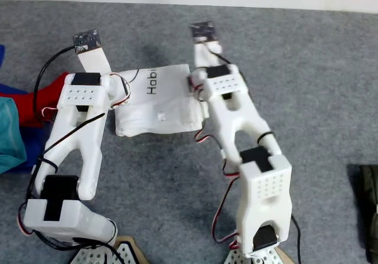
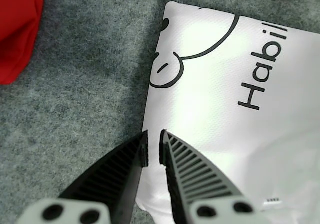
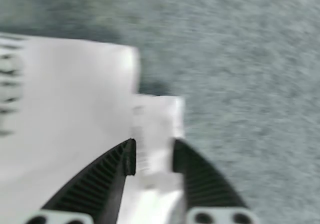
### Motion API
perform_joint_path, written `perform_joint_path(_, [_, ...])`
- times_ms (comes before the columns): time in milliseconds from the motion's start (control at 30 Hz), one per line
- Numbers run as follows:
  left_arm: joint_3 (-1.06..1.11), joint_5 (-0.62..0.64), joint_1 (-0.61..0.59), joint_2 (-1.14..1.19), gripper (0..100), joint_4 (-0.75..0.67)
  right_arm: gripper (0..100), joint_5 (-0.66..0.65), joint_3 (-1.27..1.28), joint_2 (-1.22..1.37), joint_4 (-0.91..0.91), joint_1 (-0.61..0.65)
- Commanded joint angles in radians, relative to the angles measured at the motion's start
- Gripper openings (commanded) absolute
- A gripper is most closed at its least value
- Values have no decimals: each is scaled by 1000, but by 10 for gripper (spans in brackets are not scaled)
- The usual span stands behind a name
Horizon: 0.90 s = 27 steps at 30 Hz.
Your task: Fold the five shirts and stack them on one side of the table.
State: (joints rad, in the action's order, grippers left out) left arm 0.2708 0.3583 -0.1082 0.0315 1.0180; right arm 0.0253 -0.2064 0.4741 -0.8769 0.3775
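A white shirt [image 1: 156, 101] with black print lies folded into a rectangle on the grey carpeted table, between the two arms. In the left wrist view my left gripper [image 2: 152, 146] is shut on the near left edge of the white shirt [image 2: 225, 108], its fingers almost touching. At the opposite edge, my right gripper [image 3: 152, 159] is open around a small bunched fold of the white shirt [image 3: 65, 108]. A red shirt [image 1: 41, 98] lies crumpled at the table's left, and it shows beside the left gripper as the red shirt [image 2: 17, 28].
A teal shirt [image 1: 9, 134] and a bit of blue cloth [image 1: 6, 90] lie at the left edge beside the red one. A dark cloth [image 1: 369, 205] sits at the right edge. Bare grey carpet [image 1: 319, 69] spreads to the right and back.
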Motion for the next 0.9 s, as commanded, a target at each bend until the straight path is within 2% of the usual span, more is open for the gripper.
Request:
perform_joint_path(0, [1,-2,-7,-5,66,-12,331,-87,-42,-81,-18,50])
perform_joint_path(367, [7,-3,-7,-5,66,-12,335,-89,-38,-44,-54,38])
perform_joint_path(500, [8,-3,-7,-5,66,-12,333,-91,-25,62,-48,39])
perform_joint_path(667, [8,-3,-10,-5,66,-12,325,-91,-140,176,-82,42])
perform_joint_path(767, [8,-3,-10,-5,66,-12,243,-91,-196,213,-119,44])
perform_joint_path(867, [8,-3,-10,-5,66,-12,101,-86,-223,251,-147,58])
